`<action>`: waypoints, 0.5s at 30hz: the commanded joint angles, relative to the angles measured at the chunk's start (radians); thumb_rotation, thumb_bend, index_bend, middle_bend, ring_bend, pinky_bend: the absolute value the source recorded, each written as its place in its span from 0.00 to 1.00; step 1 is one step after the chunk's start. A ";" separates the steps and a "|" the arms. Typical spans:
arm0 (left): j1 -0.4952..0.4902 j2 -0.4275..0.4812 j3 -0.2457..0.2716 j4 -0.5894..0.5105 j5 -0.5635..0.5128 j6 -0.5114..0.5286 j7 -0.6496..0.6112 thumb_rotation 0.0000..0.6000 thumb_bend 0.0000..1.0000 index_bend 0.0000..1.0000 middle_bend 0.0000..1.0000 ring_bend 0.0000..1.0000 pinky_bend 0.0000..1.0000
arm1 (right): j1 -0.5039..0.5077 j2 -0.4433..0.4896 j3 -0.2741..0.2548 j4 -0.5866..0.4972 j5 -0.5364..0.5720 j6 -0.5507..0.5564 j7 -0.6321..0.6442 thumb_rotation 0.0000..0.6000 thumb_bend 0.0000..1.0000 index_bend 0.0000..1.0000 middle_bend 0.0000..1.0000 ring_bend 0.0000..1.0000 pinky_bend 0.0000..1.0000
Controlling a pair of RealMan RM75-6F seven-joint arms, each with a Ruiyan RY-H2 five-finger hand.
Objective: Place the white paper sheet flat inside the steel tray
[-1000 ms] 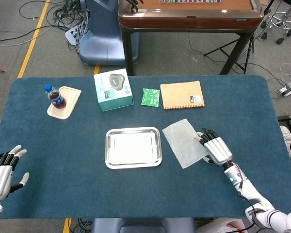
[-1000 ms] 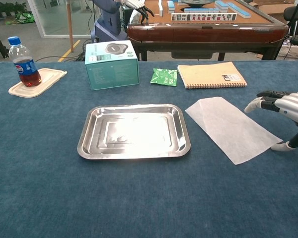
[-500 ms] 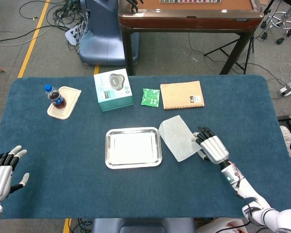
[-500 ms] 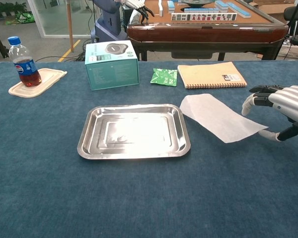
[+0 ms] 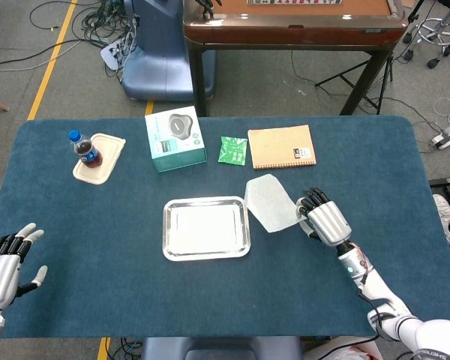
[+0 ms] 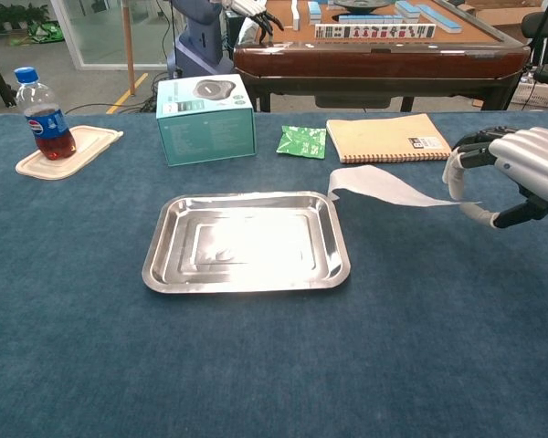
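The steel tray [image 5: 206, 247] [image 6: 173, 274] lies empty at the table's middle. My right hand [image 5: 325, 219] [image 6: 516, 173] pinches the right end of the white paper sheet [image 5: 268, 201] [image 6: 384, 186] and holds it off the cloth just right of the tray. The sheet's left end hangs near the tray's far right corner. My left hand [image 5: 6, 258] hovers at the near left edge with fingers spread and nothing in it; the chest view does not show it.
Along the back stand a cola bottle [image 5: 85, 148] on a beige lid [image 5: 105, 159], a teal box [image 5: 174, 139], a green packet [image 5: 232, 150] and a tan notebook [image 5: 281, 146]. A wooden table [image 5: 292, 22] stands beyond the blue cloth.
My right hand took hold of the sheet's right end, lifted it off the cloth and carried it a little toward the table's far side. The left hand stayed still.
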 commanded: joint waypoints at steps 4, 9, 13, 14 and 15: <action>-0.003 0.006 0.001 -0.002 0.008 -0.003 -0.021 1.00 0.31 0.20 0.12 0.14 0.11 | 0.006 0.001 0.011 0.013 0.014 0.002 0.009 1.00 0.44 0.59 0.41 0.21 0.21; -0.007 0.009 0.000 -0.003 0.016 -0.004 -0.031 1.00 0.31 0.20 0.12 0.14 0.11 | 0.019 -0.001 0.022 0.037 0.024 0.000 0.016 1.00 0.46 0.64 0.44 0.23 0.22; -0.009 0.012 0.000 -0.005 0.025 -0.002 -0.038 1.00 0.31 0.20 0.12 0.15 0.11 | 0.030 -0.005 0.032 0.046 0.026 0.016 0.025 1.00 0.49 0.69 0.47 0.26 0.24; -0.009 0.012 0.000 -0.005 0.025 -0.001 -0.037 1.00 0.31 0.20 0.12 0.15 0.11 | 0.032 -0.004 0.033 0.046 0.025 0.022 0.025 1.00 0.50 0.70 0.48 0.27 0.24; -0.009 0.014 0.000 -0.006 0.026 0.000 -0.037 1.00 0.31 0.20 0.12 0.15 0.11 | 0.034 -0.002 0.035 0.043 0.025 0.028 0.027 1.00 0.50 0.71 0.49 0.27 0.25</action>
